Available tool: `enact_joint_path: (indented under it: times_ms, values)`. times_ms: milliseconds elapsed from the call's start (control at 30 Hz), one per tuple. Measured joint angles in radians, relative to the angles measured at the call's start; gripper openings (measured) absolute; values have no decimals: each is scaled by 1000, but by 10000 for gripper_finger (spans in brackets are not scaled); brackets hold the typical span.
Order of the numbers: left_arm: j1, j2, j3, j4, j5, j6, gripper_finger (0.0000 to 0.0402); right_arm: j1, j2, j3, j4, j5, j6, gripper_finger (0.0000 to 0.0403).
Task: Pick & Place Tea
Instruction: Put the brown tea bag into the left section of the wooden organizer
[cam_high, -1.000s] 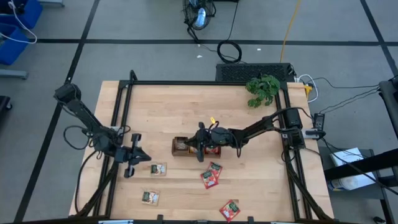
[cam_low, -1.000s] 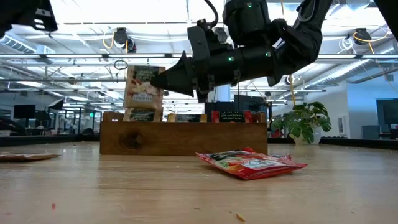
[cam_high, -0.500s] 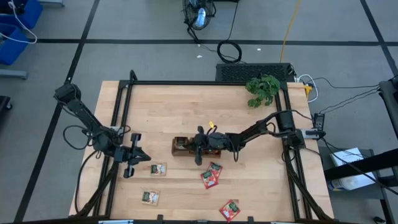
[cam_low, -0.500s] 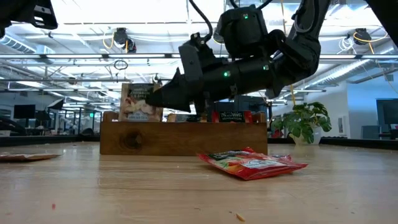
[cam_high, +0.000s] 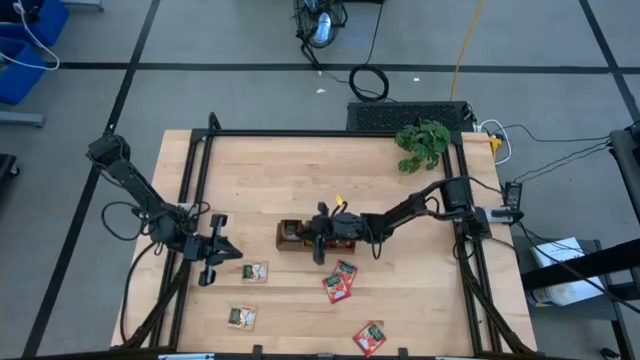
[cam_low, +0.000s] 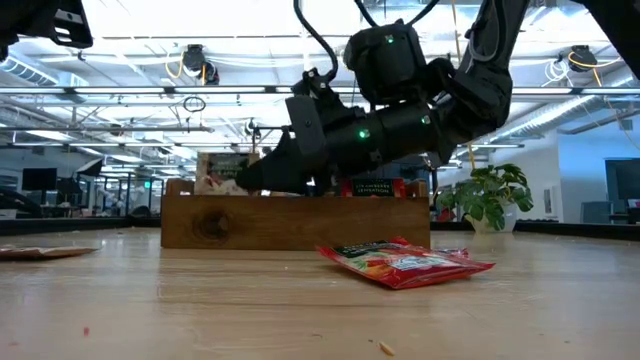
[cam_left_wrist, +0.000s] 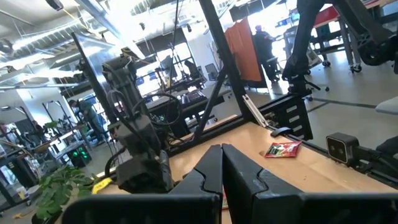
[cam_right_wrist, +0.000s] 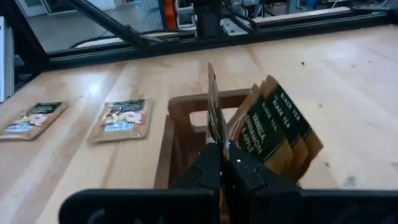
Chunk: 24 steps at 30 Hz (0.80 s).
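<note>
A long brown tray (cam_high: 288, 238) stands mid-table, with dark green tea sachets (cam_right_wrist: 280, 124) leaning in one compartment. My right gripper (cam_high: 305, 236) reaches in from the table's right and is shut on one light-printed tea sachet (cam_low: 222, 168) over the tray's left end. Two more light sachets (cam_high: 254, 271) (cam_high: 240, 317) lie flat near the left. Red sachets (cam_high: 338, 280) (cam_high: 370, 337) lie nearer the front. My left gripper (cam_high: 222, 250) waits shut at the left edge, holding nothing. My right gripper pinches the sachet's near edge (cam_right_wrist: 213, 134) between its two fingertips. The fingers come nearly level from the table's right side. The sachet stands upright on edge, its lower part down inside the tray's left-end compartment (cam_low: 200, 215). Whether it rests on the tray floor is hidden by the wall.
A leafy plant (cam_high: 422, 143) stands at the far right corner. A black frame (cam_high: 200, 180) runs round the table. A red sachet (cam_low: 405, 262) lies in front of the tray in the low view. Bare wood lies between the tray and the far edge.
My right gripper has gone down toward the tray, staying shut on the sachet. The sachet, earlier well above the tray's wall, has sunk into the left-end compartment so that only its top shows over the wall.
</note>
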Motion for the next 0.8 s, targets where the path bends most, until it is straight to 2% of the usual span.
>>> enact_joint_path:
  times_ms: [233,333,600,800]
  values:
    - [0,0,0,-3,0,-7,10,4,-2,1,-15,-1,-66,13]
    - [0,0,0,-9,0,-14,10,8,-2,1,-4,5,-82,43]
    - [0,0,0,-26,0,-26,10,8,-2,1,36,67,-95,154]
    - [0,0,0,-26,0,-28,10,20,-25,1,104,107,-210,194]
